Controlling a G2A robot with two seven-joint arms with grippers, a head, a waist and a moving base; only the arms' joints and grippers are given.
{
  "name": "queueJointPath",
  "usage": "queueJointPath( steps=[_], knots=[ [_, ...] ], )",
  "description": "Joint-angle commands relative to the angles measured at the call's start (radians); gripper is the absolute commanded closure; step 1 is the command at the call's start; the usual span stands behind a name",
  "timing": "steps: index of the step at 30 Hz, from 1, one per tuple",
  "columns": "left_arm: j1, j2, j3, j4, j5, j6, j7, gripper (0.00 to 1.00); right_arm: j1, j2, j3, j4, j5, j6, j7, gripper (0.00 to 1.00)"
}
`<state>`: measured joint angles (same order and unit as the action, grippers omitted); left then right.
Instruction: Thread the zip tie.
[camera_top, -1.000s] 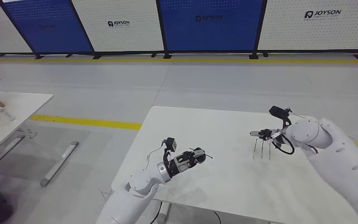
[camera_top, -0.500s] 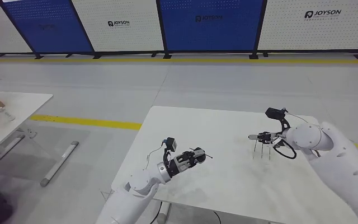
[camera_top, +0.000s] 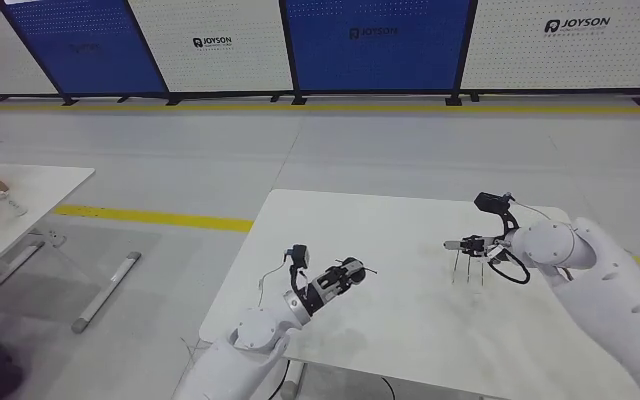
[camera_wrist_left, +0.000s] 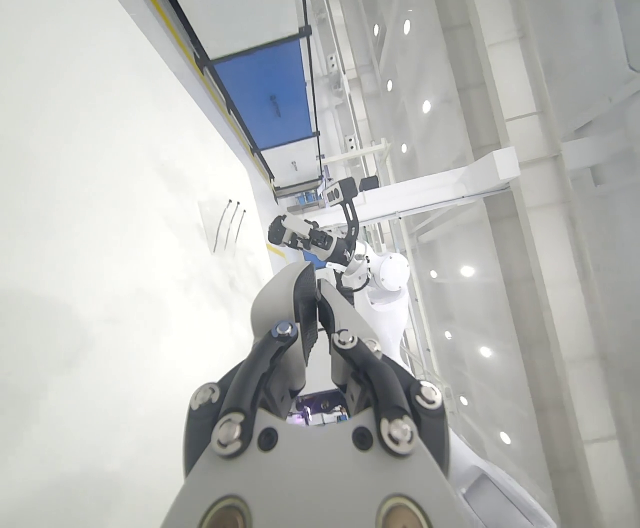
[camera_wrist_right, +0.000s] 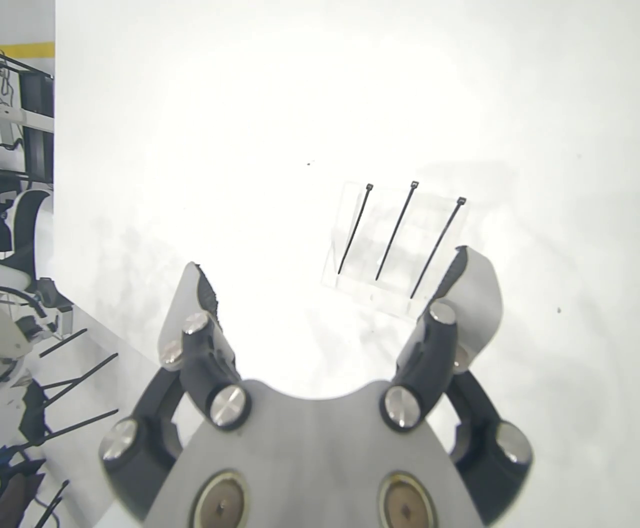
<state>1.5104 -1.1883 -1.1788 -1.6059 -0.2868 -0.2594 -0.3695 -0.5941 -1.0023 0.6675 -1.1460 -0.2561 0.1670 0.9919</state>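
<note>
Three black zip ties (camera_wrist_right: 397, 230) lie side by side on a clear flat holder (camera_wrist_right: 350, 285) on the white table (camera_top: 400, 320); they show small in the top view (camera_top: 470, 268) and far off in the left wrist view (camera_wrist_left: 227, 225). My right gripper (camera_wrist_right: 331, 261) hovers open well above them, also seen in the top view (camera_top: 460, 243). Near the table's front left, my left gripper (camera_wrist_left: 315, 285) is shut; in the top view (camera_top: 350, 268) a thin black zip tie (camera_top: 368, 268) sticks out at its tip.
The table's left edge (camera_top: 235, 280) and front edge run close to my left arm. Bare white tabletop lies between the two grippers. A second table (camera_top: 35, 195) stands far left across the floor.
My left arm has shifted slightly left and its wrist has turned a little. My right arm turned its wrist a little and has held still for the last half second.
</note>
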Motion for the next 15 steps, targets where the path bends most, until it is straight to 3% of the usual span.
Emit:
queueJointPath(
  steps=[1,7,11,15],
  knots=[
    [0.0,0.0,0.001,0.0,0.0,0.001,-0.001,1.0,0.0,0.0,0.0,0.0,0.0,0.0,0.0,0.0],
    [0.0,0.0,0.001,0.0,0.0,0.001,-0.001,1.0,-0.005,0.0,0.001,0.001,-0.006,-0.004,-0.012,0.0],
    [0.0,0.0,0.001,0.0,0.0,0.001,-0.001,1.0,0.002,0.013,0.029,0.018,-0.003,-0.124,0.079,0.0],
    [0.0,0.0,0.001,0.0,0.0,0.001,-0.001,1.0,0.037,0.023,0.032,0.01,-0.059,-0.168,0.238,0.0]
  ],
)
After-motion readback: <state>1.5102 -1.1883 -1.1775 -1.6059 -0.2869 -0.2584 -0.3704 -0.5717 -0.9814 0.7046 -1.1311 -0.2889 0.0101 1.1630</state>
